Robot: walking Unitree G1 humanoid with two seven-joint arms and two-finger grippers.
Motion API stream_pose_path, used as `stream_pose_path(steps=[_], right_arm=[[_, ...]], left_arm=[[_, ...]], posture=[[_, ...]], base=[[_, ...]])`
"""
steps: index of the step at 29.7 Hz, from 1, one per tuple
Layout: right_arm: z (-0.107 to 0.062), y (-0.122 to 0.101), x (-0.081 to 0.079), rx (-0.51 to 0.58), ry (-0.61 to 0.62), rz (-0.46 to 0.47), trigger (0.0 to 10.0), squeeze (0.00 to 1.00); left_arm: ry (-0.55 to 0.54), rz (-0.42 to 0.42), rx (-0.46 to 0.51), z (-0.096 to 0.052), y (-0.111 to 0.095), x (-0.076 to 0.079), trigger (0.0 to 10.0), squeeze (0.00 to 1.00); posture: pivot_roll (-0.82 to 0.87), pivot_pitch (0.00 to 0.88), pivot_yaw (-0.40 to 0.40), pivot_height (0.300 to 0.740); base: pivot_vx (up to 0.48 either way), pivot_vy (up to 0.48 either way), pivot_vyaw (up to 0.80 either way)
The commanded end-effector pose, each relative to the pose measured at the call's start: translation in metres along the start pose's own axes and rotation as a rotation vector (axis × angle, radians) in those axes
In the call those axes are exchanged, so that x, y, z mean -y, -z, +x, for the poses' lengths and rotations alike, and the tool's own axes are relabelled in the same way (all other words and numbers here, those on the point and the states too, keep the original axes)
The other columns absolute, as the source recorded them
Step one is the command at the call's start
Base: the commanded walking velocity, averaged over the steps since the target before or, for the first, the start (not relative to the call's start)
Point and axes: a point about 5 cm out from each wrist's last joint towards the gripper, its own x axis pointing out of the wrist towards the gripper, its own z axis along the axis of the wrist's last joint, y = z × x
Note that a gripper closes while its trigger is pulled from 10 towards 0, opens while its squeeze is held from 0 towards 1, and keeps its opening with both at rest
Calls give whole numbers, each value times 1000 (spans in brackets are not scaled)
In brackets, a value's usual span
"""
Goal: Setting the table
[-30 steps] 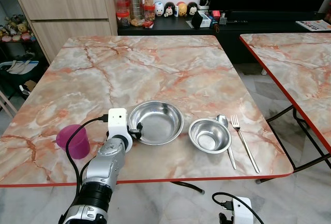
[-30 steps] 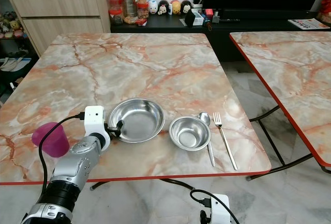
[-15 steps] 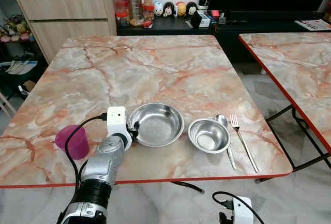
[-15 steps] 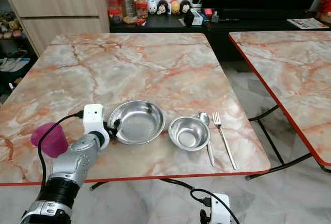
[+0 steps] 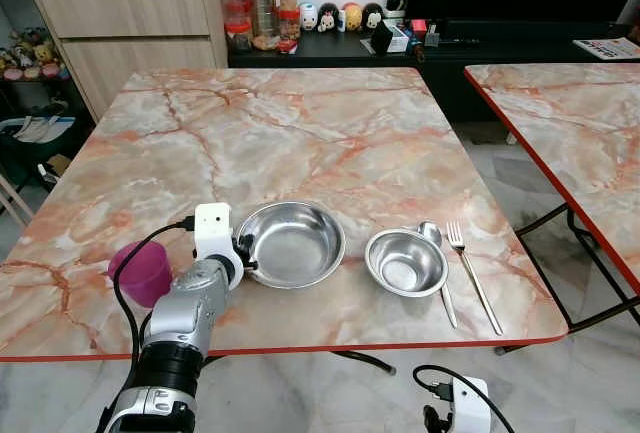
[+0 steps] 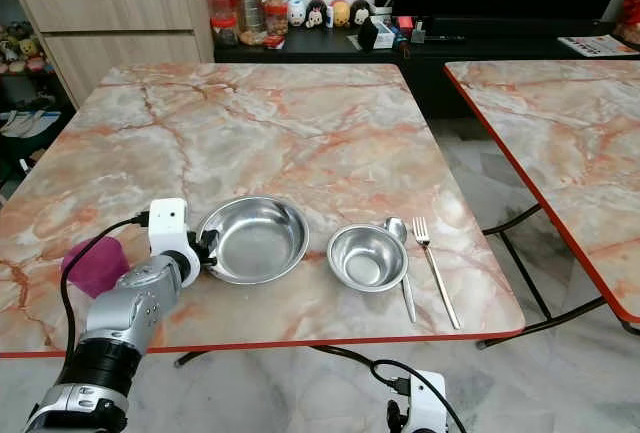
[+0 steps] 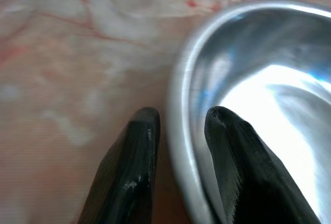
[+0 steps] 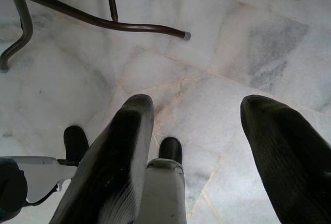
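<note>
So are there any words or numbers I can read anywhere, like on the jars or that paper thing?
None can be read.
Jars on the sideboard: labels too small and blurred.
Magazine on the black cabinet: print too small to read.
Small boxes on the black cabinet: markings blurred.
Large steel bowl, small steel bowl, fork, spoon and pink cup: no writing visible.
Left gripper, fingers astride the large bowl's rim: no label visible.
</note>
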Motion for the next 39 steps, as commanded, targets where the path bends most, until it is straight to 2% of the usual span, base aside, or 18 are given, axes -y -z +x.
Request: stream_pose_path(steps=[1,10,15,33,39], right_arm=[[0,-2,0,8,5,14,10000,0],[0,-1,-1,3,1,8,10000,0],[1,-4,-3,9,-6,-1,10000,0],[1,-8,-1,28,2,24,10000,0],[2,-11,1,41,3,38,10000,0]], left_arm=[[25,14,3,-1,-4,4,0,0],[39,12,-17,-3,1,6,0,0],[43,-24,32,-5,-4,6,0,0],[47,-107,71,-5,-6,15,0,0],[15,-142,82,-4,-7,13,0,0]], posture=[[51,0,-27,740],[53,0,-27,740],[60,0,-30,740],[54,0,-40,740],[55,0,-45,740]], base=[[0,0,0],[0,0,0],[0,0,0],[0,0,0],[0,0,0]])
